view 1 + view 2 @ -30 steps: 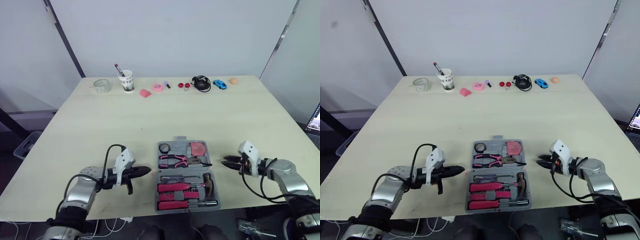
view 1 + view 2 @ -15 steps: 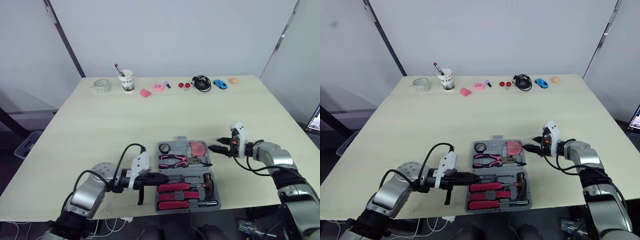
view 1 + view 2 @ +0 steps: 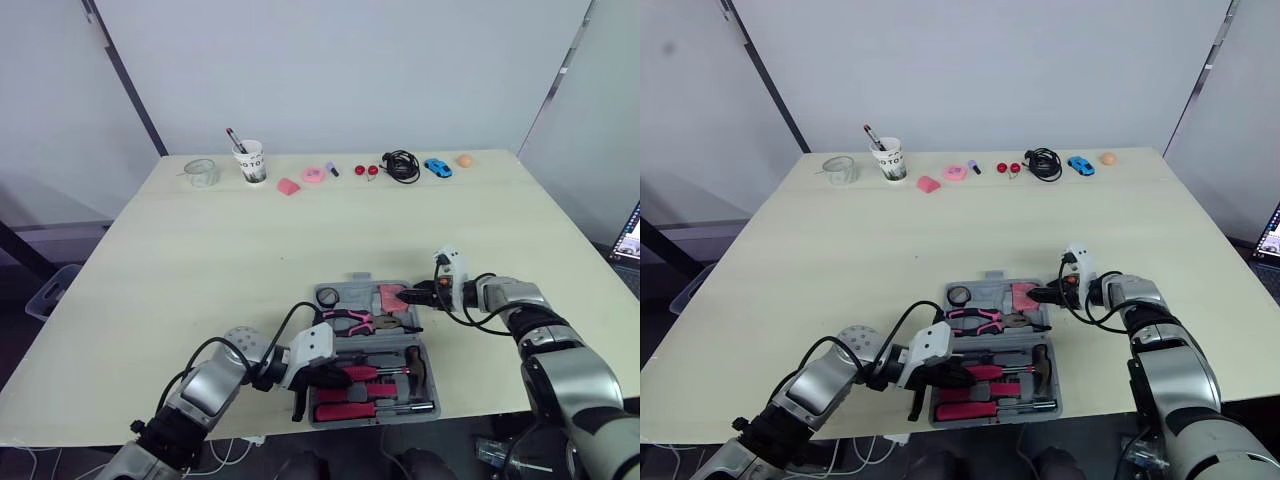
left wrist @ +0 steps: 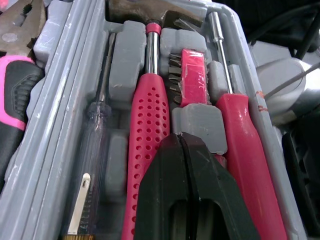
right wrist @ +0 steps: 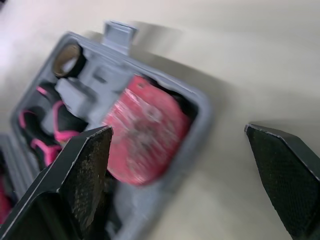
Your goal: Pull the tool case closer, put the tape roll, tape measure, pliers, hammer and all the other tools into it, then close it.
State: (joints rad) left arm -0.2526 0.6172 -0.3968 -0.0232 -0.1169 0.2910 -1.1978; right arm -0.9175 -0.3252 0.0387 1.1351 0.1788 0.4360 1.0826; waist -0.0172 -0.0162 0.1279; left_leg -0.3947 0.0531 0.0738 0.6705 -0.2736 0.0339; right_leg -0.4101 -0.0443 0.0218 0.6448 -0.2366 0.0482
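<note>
Lying open and flat at the near edge of the table (image 3: 250,250), the grey tool case (image 3: 361,279) holds its tools in moulded slots. In the far half sit the dark tape roll (image 3: 328,296) at the left corner, the red tape measure (image 5: 145,135) at the right corner, and the pink-handled pliers (image 3: 348,320) just nearer. The near half carries the hammer (image 4: 150,100) with its red dimpled grip. A clear-handled screwdriver (image 4: 92,145) lies on one side of it, a red bit holder (image 4: 192,75) and a red-handled screwdriver (image 4: 245,150) on the other.

The left gripper (image 4: 181,139) hangs low over this near half, its two black fingers pressed together with nothing between them, tips just beside the hammer's grip. The right gripper (image 3: 411,297) reaches in at the case's far right corner with fingers spread wide, one beside the tape measure, the other over bare table outside the wall. Whether either finger touches the case cannot be told.

Along the table's far edge, well apart from the case, stand a paper cup (image 3: 253,160), a glass jar (image 3: 203,172), a coiled black cable (image 3: 402,165) and a blue toy car (image 3: 438,167).
</note>
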